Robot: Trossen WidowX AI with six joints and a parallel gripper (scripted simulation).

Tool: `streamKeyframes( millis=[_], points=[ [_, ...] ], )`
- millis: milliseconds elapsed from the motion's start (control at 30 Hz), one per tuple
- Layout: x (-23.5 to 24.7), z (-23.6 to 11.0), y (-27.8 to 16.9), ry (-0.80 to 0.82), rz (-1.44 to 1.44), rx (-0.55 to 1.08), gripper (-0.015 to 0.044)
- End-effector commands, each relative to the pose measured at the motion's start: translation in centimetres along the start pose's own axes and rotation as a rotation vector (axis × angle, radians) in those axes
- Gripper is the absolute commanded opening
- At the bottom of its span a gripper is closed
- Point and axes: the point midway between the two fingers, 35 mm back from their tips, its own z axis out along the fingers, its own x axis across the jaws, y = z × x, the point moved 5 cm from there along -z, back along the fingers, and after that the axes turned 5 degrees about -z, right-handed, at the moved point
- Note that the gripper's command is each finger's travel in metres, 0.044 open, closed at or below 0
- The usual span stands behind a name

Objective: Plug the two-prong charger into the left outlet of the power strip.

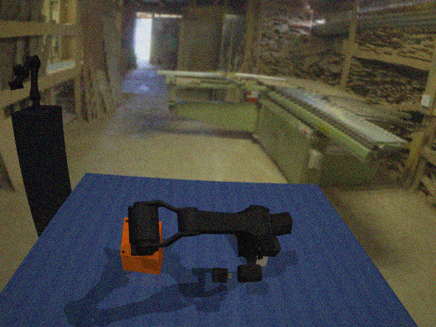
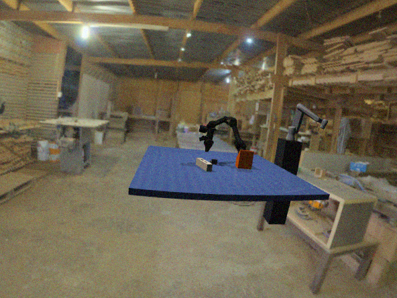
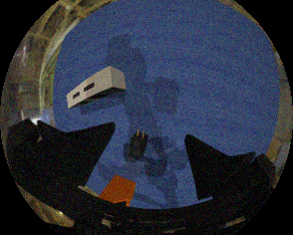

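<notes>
A small black two-prong charger [image 1: 219, 275] [image 2: 214, 161] [image 3: 137, 145] lies on the blue table [image 1: 331, 272] [image 2: 167, 178] [image 3: 205, 65], with its brass prongs pointing toward the white power strip [image 2: 204, 164] [image 3: 96, 87]. The strip lies flat a short way off, with two outlets showing on its side face. In the top view only a white corner of the strip [image 1: 262, 261] shows behind the arm. My gripper [image 1: 250, 269] [image 2: 208, 147] [image 3: 150, 132] is open and empty. It points down and hangs above the charger, with the charger below the gap between its fingers.
The arm's orange base block [image 1: 141, 259] [image 2: 244, 159] [image 3: 118, 189] stands on the table behind the charger. A black pedestal carrying another robot arm stands off the table's edge. Workshop benches and shelves lie beyond.
</notes>
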Motion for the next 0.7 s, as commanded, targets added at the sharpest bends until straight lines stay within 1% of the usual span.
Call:
streamKeyframes(
  millis=[0, 400, 667],
  points=[
    [1.6, 0.9, -1.5, -0.039, 0.001, 0.070, 0.0440],
    [4.9, 2.4, -5.7, -0.185, 0.008, 0.197, 0.0440],
    [4.9, 2.9, -5.9, -0.188, 0.008, 0.199, 0.0440]
  ],
)
